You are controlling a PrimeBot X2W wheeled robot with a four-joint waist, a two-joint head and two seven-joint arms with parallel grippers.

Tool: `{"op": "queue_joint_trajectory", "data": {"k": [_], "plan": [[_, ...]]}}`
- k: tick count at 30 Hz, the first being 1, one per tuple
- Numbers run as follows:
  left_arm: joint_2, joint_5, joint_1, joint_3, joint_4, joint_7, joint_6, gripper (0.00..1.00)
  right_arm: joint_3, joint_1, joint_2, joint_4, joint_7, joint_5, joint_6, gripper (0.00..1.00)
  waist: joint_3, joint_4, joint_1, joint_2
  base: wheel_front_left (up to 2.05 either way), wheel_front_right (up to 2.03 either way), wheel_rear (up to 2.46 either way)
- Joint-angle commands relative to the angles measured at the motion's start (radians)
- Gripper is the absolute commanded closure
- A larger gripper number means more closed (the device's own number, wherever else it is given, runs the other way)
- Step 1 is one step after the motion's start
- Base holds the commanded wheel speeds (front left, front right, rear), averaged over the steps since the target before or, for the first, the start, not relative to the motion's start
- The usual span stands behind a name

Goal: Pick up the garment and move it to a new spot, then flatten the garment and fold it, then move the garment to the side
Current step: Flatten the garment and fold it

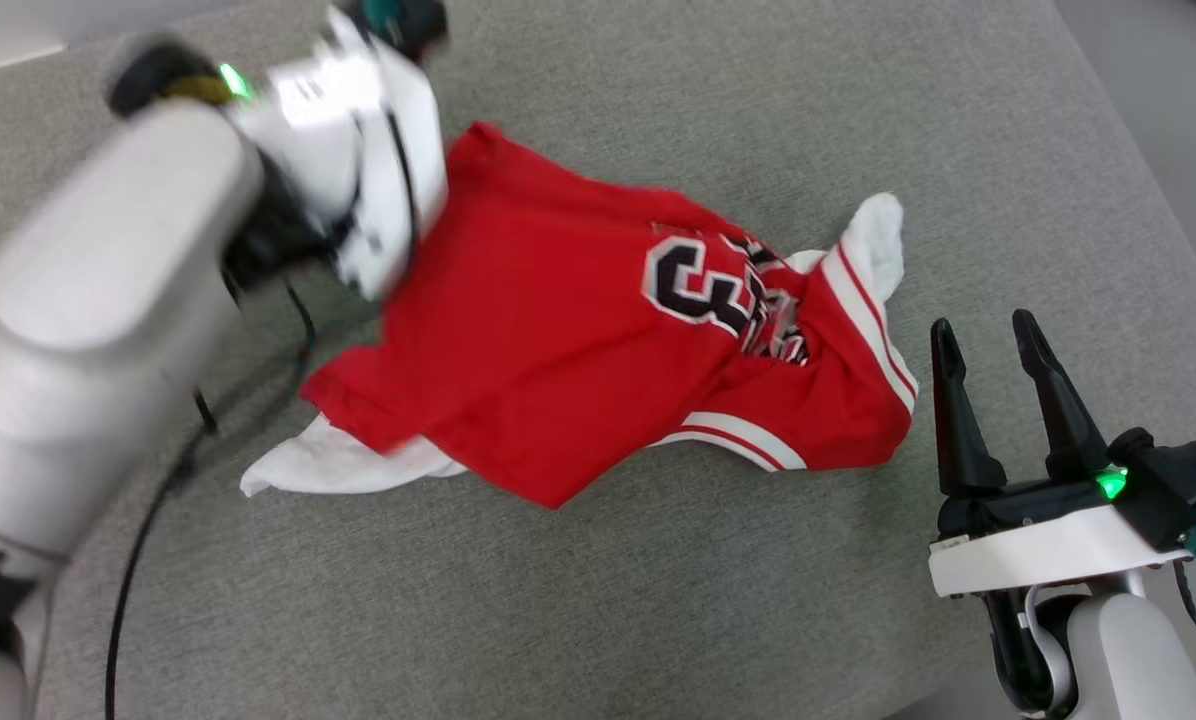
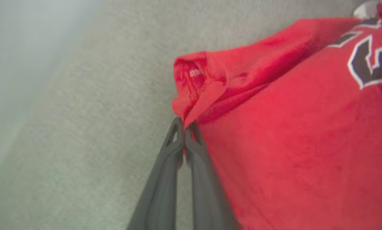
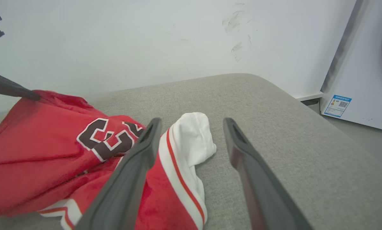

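At the lower right of the head view the right gripper (image 1: 983, 322) stands upright over the grey cushioned surface (image 1: 658, 600), its two dark fingers apart and empty, pointing up the frame just beside the garment's (image 1: 558, 340) striped hem. Filling the left side, the pale left forearm (image 1: 108, 300) slants up toward the upper left, blurred, with a black cable (image 1: 128, 580) trailing below it. The garment lies crumpled mid-frame, its long axis running from a white sleeve at the lower left to the other white sleeve at the upper right, with the black-and-white numbers facing up toward the right end. In the left wrist view the left gripper (image 2: 185, 123) has its fingers pressed together on a red folded edge at the garment's far corner. Beyond, the right wrist view shows a white wall (image 3: 146, 38) and a white appliance (image 3: 354, 80).
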Motion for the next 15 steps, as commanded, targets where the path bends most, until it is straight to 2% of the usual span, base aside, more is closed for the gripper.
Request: {"op": "queue_joint_trajectory", "data": {"k": [1,6,14,15], "plan": [[-0.002,0.022,-0.039,0.023,0.022,-0.052,0.013,1.00,0.003,-0.012,0.003,0.001,-0.004,-0.007,0.000,0.00,-0.005,-0.003,-0.0001,0.0000,0.00,0.00,0.00],[-0.017,0.121,-0.158,0.042,0.094,-0.212,0.029,1.00,0.023,-0.014,0.003,0.001,-0.003,0.004,0.000,0.00,-0.002,-0.025,-0.0001,0.0000,0.00,0.00,0.00],[-0.013,0.283,-0.287,0.048,0.242,-0.491,0.108,1.00,0.043,-0.018,0.003,-0.003,-0.003,0.030,0.000,0.00,0.024,-0.063,-0.0001,0.0000,0.00,0.00,0.00],[-0.015,0.299,-0.291,0.042,0.263,-0.523,0.115,0.50,0.044,-0.019,0.003,-0.002,-0.003,0.033,0.000,0.00,0.027,-0.064,-0.0001,0.0000,0.00,0.00,0.00]]}}
